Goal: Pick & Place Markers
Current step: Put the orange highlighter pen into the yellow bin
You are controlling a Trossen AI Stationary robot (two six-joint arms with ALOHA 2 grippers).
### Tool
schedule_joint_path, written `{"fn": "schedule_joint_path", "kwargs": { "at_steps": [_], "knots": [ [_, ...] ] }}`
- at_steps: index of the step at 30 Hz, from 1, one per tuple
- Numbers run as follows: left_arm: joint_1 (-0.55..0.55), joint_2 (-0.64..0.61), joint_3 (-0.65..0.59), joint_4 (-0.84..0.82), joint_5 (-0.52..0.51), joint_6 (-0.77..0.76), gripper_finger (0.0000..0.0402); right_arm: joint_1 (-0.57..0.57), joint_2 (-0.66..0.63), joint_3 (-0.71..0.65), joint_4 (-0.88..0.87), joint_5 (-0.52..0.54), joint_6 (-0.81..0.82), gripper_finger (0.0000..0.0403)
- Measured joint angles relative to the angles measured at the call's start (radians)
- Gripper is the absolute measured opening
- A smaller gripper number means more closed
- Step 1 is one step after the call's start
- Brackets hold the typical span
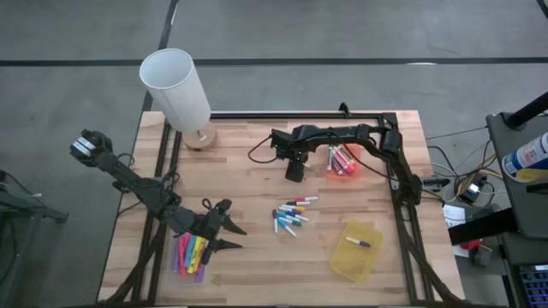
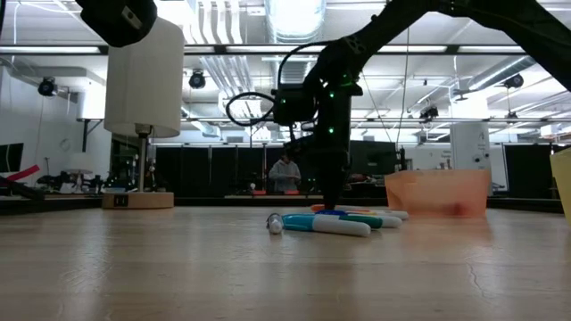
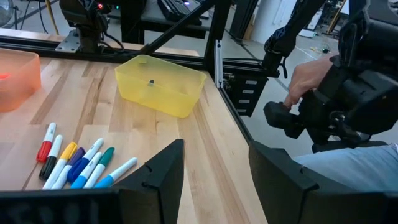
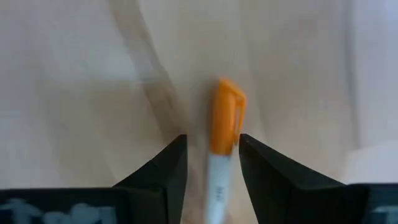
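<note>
A loose pile of markers (image 1: 291, 216) lies mid-table, also seen low (image 2: 335, 221) and from the left wrist (image 3: 74, 163). My right gripper (image 1: 294, 174) points straight down just beyond the pile, close to the tabletop (image 2: 330, 203). Its fingers are open on either side of a white marker with an orange cap (image 4: 225, 121), which runs between them. My left gripper (image 1: 240, 238) waits open at the near left, above a clear bin of yellow and pink markers (image 1: 193, 254). It holds nothing (image 3: 214, 180). My right gripper comes from above with its fingers across the orange-capped marker. A gap shows between the marker's white barrel (image 4: 214, 177) and one finger (image 4: 177, 165). The other finger (image 4: 249, 162) lines up with the cap's edge; whether it touches I cannot tell.
An orange bin (image 1: 342, 162) with red and pink markers sits right of my right gripper. A yellow bin (image 1: 358, 250) holding one purple marker stands near right. A white lamp (image 1: 175, 90) rises at the far left. A person's hand (image 3: 308, 78) shows beyond the table's edge.
</note>
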Motion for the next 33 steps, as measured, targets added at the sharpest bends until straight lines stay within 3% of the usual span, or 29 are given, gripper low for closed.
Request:
{"fn": "schedule_joint_path", "kwargs": {
  "at_steps": [9,17,25,33],
  "knots": [
    [0.0,0.0,0.0,-0.002,0.0,0.0,0.0174,0.0,0.013,-0.005,0.002,-0.035,0.006,0.0108],
    [0.0,0.0,0.0,-0.002,0.0,0.0,0.0174,0.002,0.013,-0.006,0.001,-0.073,-0.006,0.0028],
    [0.0,0.0,0.0,-0.002,0.0,0.0,0.0174,0.027,-0.016,0.004,-0.052,-0.092,0.038,0.0029],
    [0.0,0.0,0.0,-0.002,0.0,0.0,0.0174,0.126,-0.143,0.01,-0.163,-0.091,0.085,0.0029]
  ]
}}
